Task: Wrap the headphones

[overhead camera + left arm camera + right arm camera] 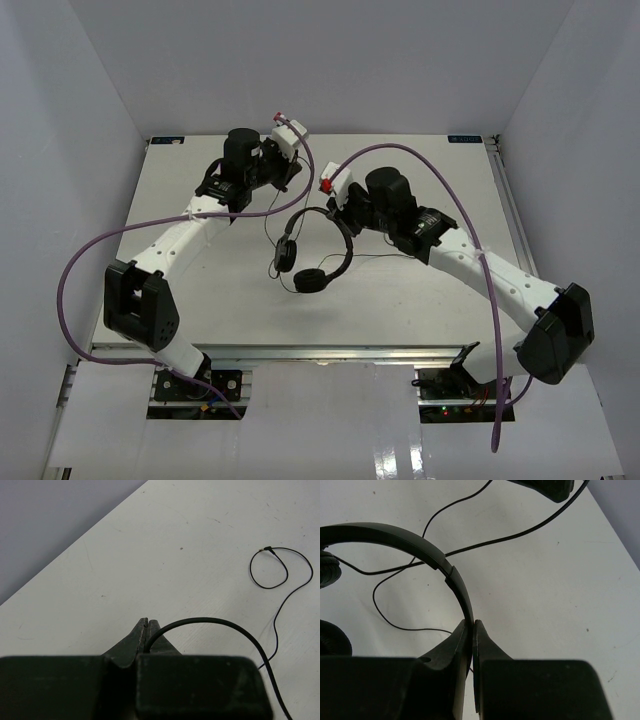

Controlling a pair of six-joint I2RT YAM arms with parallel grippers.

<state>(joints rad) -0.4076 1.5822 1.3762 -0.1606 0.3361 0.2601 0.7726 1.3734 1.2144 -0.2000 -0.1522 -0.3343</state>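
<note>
black headphones (310,281) are near the middle of the white bench (420,290), between the two arms. the right claw (473,627) is closed tight on the thin headband (400,536), which arcs away to the left. both earpads (330,640) are cut off at that view's left edge, and i cannot tell whether they rest on the bench. the left claw (146,626) is pinched together on the cord (210,621), which curves out rightward from its tips. farther off, the cord's thin end lies in a small loop, its plug (267,550) too small to make out clearly.
</note>
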